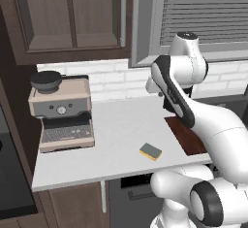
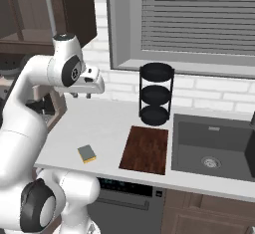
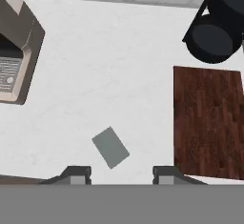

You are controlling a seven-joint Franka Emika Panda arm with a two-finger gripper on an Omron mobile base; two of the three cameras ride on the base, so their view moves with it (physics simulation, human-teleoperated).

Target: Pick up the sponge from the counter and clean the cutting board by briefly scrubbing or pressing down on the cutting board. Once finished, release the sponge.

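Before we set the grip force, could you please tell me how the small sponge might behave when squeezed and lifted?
The small rectangular grey-green-topped yellow sponge looks thin, so probably light. Lying flat on the light grey counter, it seems unlikely to roll. Its foam-like look suggests it would compress.

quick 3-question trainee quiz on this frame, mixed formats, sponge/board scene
1. True or false: the sponge lies on the cutting board.
2. In the right base view, what stands just behind the board? A) coffee machine B) black three-tier rack C) kettle
3. Fill in: the gripper is ____ and holds nothing.

Key:
1. False; it lies on the counter, apart from the board.
2. B, the black three-tier rack; the coffee machine sits at the counter's other end.
3. open
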